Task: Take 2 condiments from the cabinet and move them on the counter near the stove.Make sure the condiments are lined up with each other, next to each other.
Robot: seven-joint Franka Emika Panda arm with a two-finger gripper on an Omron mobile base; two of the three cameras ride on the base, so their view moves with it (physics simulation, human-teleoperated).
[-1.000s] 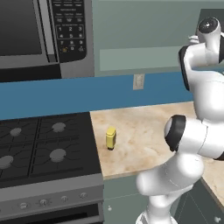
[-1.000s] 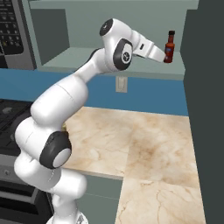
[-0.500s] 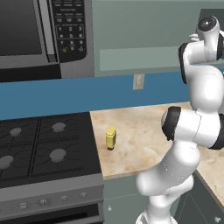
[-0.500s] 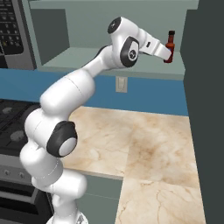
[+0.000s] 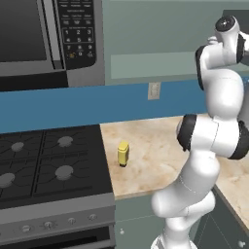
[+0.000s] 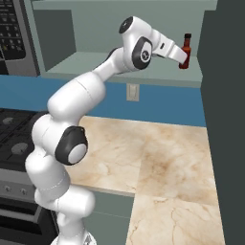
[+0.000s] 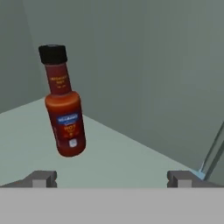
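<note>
**A:** Kitchen first, operator: what do you have in front of you?

**B:** You are looking at a marbled beige worktop [image 6: 158, 158] with a black stove [image 5: 48, 165] on its left and a microwave [image 5: 48, 41] hanging above that stove. A white wall socket [image 5: 154, 90] sits on the blue backsplash.

**A:** Where are your two condiments?

**B:** Your yellow bottle [image 5: 123, 153] stands upright on the worktop, just beside the stove's right edge. Your hot-sauce bottle [image 6: 185, 51] is up on the shelf of the pale green cabinet [image 6: 95, 67], close to the dark side panel [image 6: 222, 95].

**A:** And the arm?

**B:** You can see it reaching up to the shelf in the right base view, with the pincer [image 6: 181, 56] at the hot-sauce bottle, partly overlapping its lower half from that angle.

**A:** Is the bottle gripped?

**B:** No. In the hand view your pincer [image 7: 113, 179] is spread wide, both fingertips [image 7: 43, 178] low in the frame. The hot-sauce bottle [image 7: 63, 103] stands free on the shelf beyond them, closer to the left tip and touching neither. It looks tilted there because the hand is rolled.
</note>
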